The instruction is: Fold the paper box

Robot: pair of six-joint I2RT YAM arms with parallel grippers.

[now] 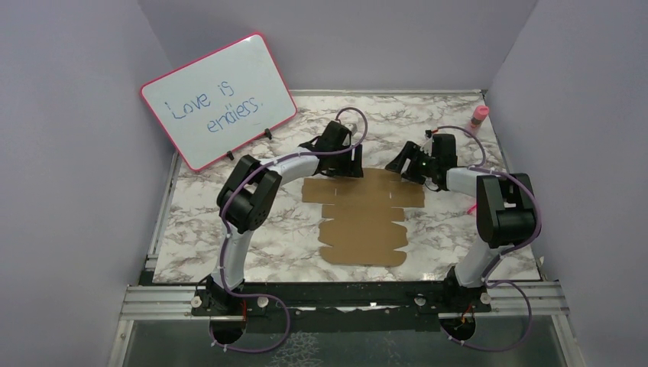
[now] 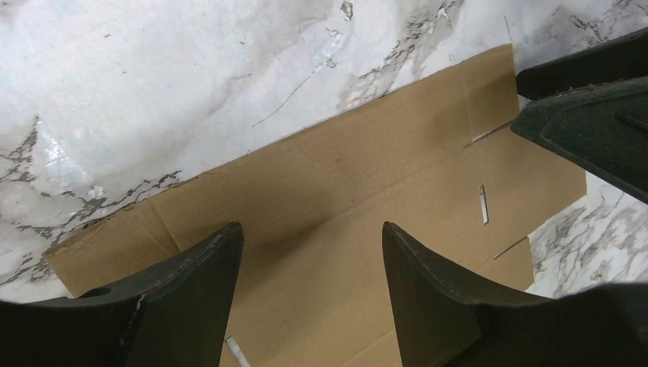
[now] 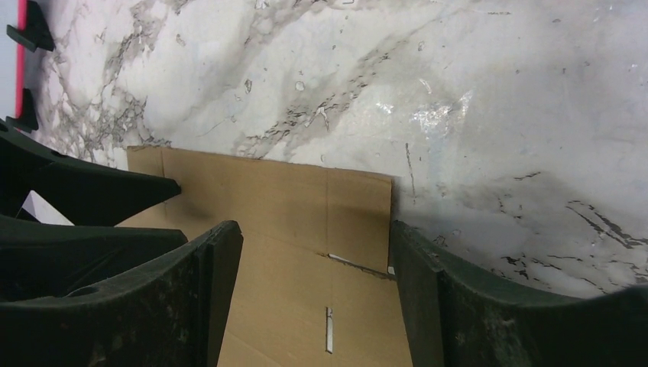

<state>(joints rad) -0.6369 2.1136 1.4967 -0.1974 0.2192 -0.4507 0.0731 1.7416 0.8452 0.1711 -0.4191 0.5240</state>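
**A:** Where is the paper box [image 1: 365, 218]?

**B:** It lies flat in the middle of the marble desk [image 1: 229, 229], between the two arms. It is a brown die-cut sheet, unfolded, with notched flaps along its sides and thin slits cut near the far end. That far end is the widest part, and both claws are there.

**A:** How does the left claw [image 1: 341, 164] stand?

**B:** It is wide. In its wrist view the two dark fingers [image 2: 191, 306] are well apart over the far strip of the cardboard, and only flat sheet shows between them. It grips nothing. I cannot tell whether the fingertips touch the sheet.

**A:** And the right claw [image 1: 405, 165]?

**B:** It is also spread and holds nothing. It sits at the far right corner of the sheet. One finger is over the cardboard, and the other is just beside the sheet's right edge, over bare marble. The two claws are close together, and each shows at the side of the other's wrist view.

**A:** What else is on the desk?

**B:** A pink-framed whiteboard [image 1: 219, 101] stands propped at the far left and reads "Love is endless." A small pink-capped bottle [image 1: 479, 116] stands at the far right corner, well apart from the sheet.
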